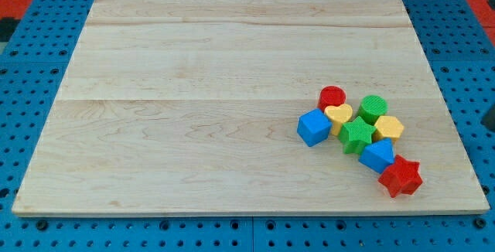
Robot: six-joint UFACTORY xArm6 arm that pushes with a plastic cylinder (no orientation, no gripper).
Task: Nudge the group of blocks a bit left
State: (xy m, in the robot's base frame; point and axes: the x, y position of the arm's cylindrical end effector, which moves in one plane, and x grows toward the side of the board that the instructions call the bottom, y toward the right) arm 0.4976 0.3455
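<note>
Although the wooden board (232,90) is seen whole, my tip is not shown anywhere in the camera view, so its place relative to the blocks cannot be told; no jaws are carried by this rod, and nothing can be said of opening or closing. The group of blocks is found in the board's lower right part, and is placed here by the green star (356,134) at its middle. Touching the star toward the view's upper left is the yellow heart (338,114), with the red cylinder (332,97) just above that. The green cylinder (373,107) is seen above the star to the right, and the yellow hexagonal block (389,128) just to its right. The blue cube (313,127) lies left of the star. Below and right of the star lies the second blue block (377,156), then the red star (401,177), nearest the board's bottom edge.
</note>
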